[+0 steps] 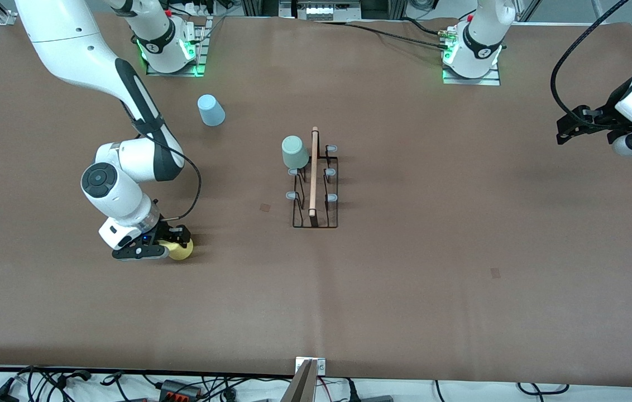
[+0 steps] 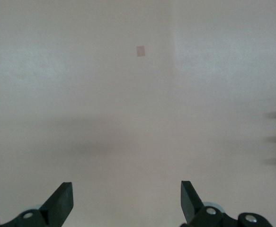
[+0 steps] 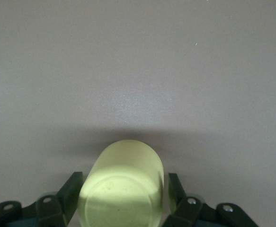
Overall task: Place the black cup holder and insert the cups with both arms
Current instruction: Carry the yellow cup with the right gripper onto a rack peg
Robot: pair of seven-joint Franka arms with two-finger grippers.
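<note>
A: Since the rack (image 1: 316,184) already stands upright mid-table, handle on top, how much is left?

B: Placing it looks done. One cup is on it: the green cup (image 1: 295,152) sits upside down over a peg at the end of the rack farther from the front camera, on the side toward the right arm's end of the table. The other five pegs are bare.

A: And the other two cups?

B: The blue cup (image 1: 211,110) stands upside down on the table, farther from the camera than the rack and toward the right arm's end, near that arm's base. Nothing touches it. The yellow cup (image 3: 122,189) is down at the table, nearer the camera than the rack, also toward the right arm's end.

A: Is it gripped?

B: The right gripper (image 1: 173,241) has a finger (image 3: 70,195) on each side of it, at the cup's walls. I judge it clamped or about to be; I see no gap.

A: The left arm?

B: It waits. The left gripper (image 2: 127,202) hangs open over bare table at its own end, holding nothing.

A: So roughly a third of the cups are in?

B: Yes. Yellow is in hand, blue is untouched.
</note>
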